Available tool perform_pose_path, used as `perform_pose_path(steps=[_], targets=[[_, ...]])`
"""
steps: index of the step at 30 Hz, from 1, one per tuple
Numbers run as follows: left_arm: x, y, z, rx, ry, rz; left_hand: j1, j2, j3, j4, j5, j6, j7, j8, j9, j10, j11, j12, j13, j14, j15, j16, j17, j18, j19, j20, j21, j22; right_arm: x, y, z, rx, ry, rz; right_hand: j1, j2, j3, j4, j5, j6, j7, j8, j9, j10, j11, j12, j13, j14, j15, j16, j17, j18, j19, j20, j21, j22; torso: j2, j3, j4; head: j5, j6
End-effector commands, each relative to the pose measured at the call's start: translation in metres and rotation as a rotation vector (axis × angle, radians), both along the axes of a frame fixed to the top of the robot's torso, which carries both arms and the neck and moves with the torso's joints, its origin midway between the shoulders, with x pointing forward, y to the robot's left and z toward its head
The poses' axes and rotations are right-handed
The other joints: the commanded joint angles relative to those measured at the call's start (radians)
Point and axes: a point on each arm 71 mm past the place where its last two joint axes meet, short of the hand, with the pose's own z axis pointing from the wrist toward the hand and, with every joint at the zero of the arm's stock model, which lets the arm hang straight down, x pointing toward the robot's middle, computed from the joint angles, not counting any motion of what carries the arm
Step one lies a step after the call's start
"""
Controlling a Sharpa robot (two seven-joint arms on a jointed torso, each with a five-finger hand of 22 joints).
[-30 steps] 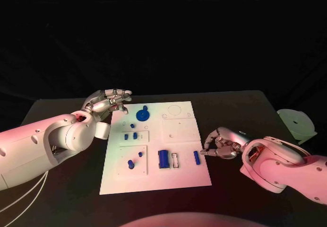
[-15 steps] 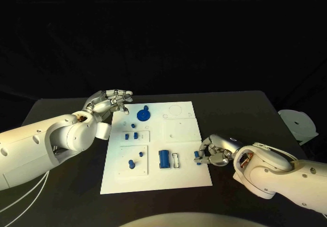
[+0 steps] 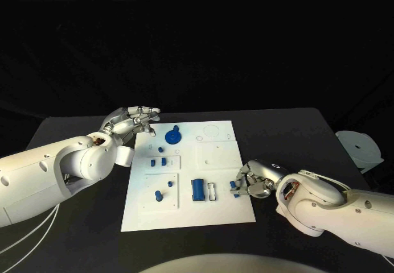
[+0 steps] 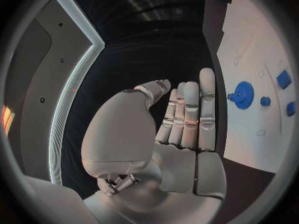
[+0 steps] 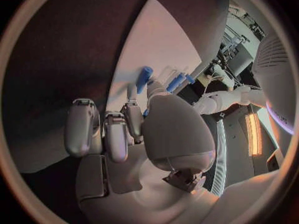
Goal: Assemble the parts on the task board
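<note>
Task board (image 3: 221, 205): white plate in the middle of the black desk (image 3: 74, 227), carrying blue parts, among them a round gear-like piece (image 3: 172, 137) at the far end and a long block (image 3: 198, 190) nearer the robot.
Right hand (image 3: 250, 183): at the board's right edge, fingers (image 5: 132, 118) closed about a small blue bar (image 3: 236, 187) (whether it is lifted or lying on the board cannot be told).
Left hand (image 3: 131, 120): poised by the far left corner, fingers (image 4: 190, 109) straight and side by side, holding nothing.
Step in hand: likely seating the bar in the white slot (image 3: 213, 191) beside the block.
Doing it well: keep the bar parallel to the slot, lower squarely, release only once seated.
Against a second ago: the right hand has crept in over the board's edge; the left has stayed put.
</note>
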Motion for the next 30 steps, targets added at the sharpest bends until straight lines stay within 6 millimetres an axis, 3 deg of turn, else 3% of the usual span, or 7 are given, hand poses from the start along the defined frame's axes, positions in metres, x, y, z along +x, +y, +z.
perform_pose_path(steps=[1,6,10,20,25,30], targets=[[-0.001,-0.002,0.002,-0.011,-0.011,-0.018,-0.004,0.000,-0.003,0.002,0.005,-0.010,0.000,0.004,-0.001,-0.007,0.000,0.004,0.002,-0.008,-0.002,0.001,-0.001,0.014,-0.001,0.006,-0.005,-0.001,-0.004,0.002,-0.010,-0.083,0.022,0.043,0.046,0.008,0.012,-0.014,-0.005,0.012,-0.005,-0.005,-0.004,0.004,-0.006,0.003,0.018,0.080,-0.003,-0.001,0.142,-0.008,0.005,-0.001,0.000,0.151,-0.001,0.0004,0.0013,0.001,-0.002],[-0.001,-0.002,0.002,-0.010,-0.011,-0.017,-0.004,0.000,-0.003,0.002,0.005,-0.010,0.000,0.004,-0.001,-0.007,0.000,0.004,0.002,-0.008,-0.002,0.001,-0.001,0.014,-0.001,0.006,-0.005,-0.001,-0.005,0.006,-0.013,-0.124,0.026,0.076,0.126,0.003,0.057,-0.043,-0.008,0.021,-0.011,-0.013,-0.009,0.003,-0.013,0.001,0.018,0.081,-0.010,0.000,0.146,-0.009,0.007,-0.007,0.004,0.154,-0.001,-0.0006,-0.0002,0.002,-0.003],[-0.001,-0.002,0.002,-0.010,-0.011,-0.017,-0.005,0.000,-0.003,0.003,0.005,-0.010,0.000,0.005,-0.001,-0.008,0.001,0.006,0.002,-0.008,-0.002,0.002,-0.002,0.014,0.000,0.006,-0.006,-0.002,-0.007,0.008,-0.014,-0.152,0.024,0.096,0.158,-0.014,0.098,-0.053,0.004,0.032,-0.012,-0.020,-0.015,0.002,-0.014,-0.001,0.018,0.081,-0.010,0.000,0.146,-0.009,0.007,-0.010,0.002,0.155,-0.002,-0.0007,-0.0013,0.002,-0.004],[-0.001,-0.002,0.002,-0.010,-0.010,-0.018,-0.005,0.000,-0.003,0.003,0.005,-0.010,0.000,0.005,-0.001,-0.008,0.001,0.006,0.002,-0.008,-0.002,0.002,-0.002,0.014,0.000,0.006,-0.006,-0.002,-0.007,0.010,-0.014,-0.177,0.009,0.103,0.152,-0.047,0.169,-0.041,0.048,0.043,-0.012,-0.032,-0.023,0.002,-0.014,-0.005,0.017,0.081,-0.011,0.000,0.147,-0.009,0.007,-0.010,-0.001,0.158,-0.002,-0.0001,-0.0007,0.001,-0.004],[-0.001,-0.002,0.002,-0.010,-0.010,-0.018,-0.005,0.000,-0.003,0.003,0.005,-0.010,0.000,0.005,-0.001,-0.008,0.001,0.006,0.002,-0.008,-0.002,0.002,-0.002,0.014,0.000,0.006,-0.006,-0.002,-0.008,0.012,-0.013,-0.178,-0.008,0.105,0.138,-0.078,0.239,-0.035,0.101,0.046,-0.012,-0.034,-0.020,0.002,-0.014,-0.008,0.017,0.081,-0.011,-0.001,0.146,-0.009,0.008,-0.011,-0.003,0.160,-0.001,0.0003,-0.0010,0.000,-0.004],[-0.001,-0.002,0.002,-0.010,-0.010,-0.018,-0.005,0.000,-0.003,0.003,0.005,-0.010,0.000,0.005,-0.001,-0.008,0.001,0.006,0.002,-0.008,-0.002,0.002,-0.002,0.014,0.000,0.006,-0.006,-0.002,-0.008,0.015,-0.011,-0.179,-0.028,0.107,0.127,-0.110,0.331,-0.053,0.177,0.047,-0.012,-0.029,-0.009,0.002,-0.015,-0.010,0.017,0.081,-0.012,-0.002,0.146,-0.009,0.009,-0.012,-0.004,0.163,-0.001,-0.0002,0.0001,0.001,-0.004]])
